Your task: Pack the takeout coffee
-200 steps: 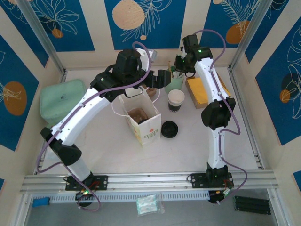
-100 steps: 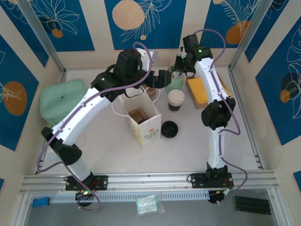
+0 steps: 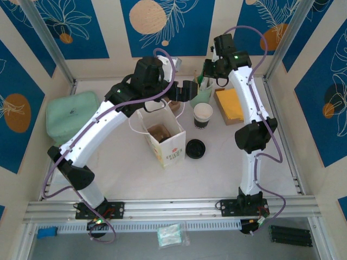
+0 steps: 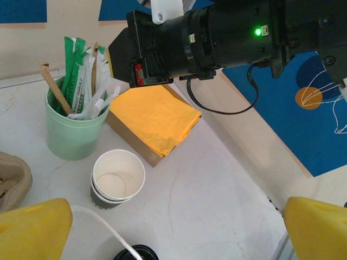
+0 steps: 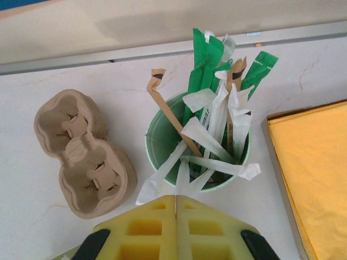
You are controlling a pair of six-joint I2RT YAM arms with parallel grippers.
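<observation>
The takeout coffee (image 3: 203, 115) (image 4: 117, 179), a white paper cup with a black lower band, stands open and upright on the table right of the paper bag (image 3: 164, 138). My left gripper (image 3: 186, 90) (image 4: 173, 238) hovers above and just left of it, jaws wide open and holding nothing. My right gripper (image 3: 208, 70) (image 5: 175, 199) hangs over the mint-green cup (image 3: 204, 93) (image 5: 195, 146) of stirrers and sachets. Its yellow jaws are shut, with a white paper sachet (image 5: 181, 179) from that cup running into the seam between them.
A round black lid (image 3: 195, 148) lies beside the bag. A box of yellow napkins (image 3: 230, 104) (image 5: 314, 173) sits right of the green cup and a pulp cup carrier (image 5: 81, 154) left of it. A green cushion (image 3: 70, 114) lies at far left.
My right gripper closed fully over the green cup, then lifted slightly up and back. The left arm and the cup have not moved.
</observation>
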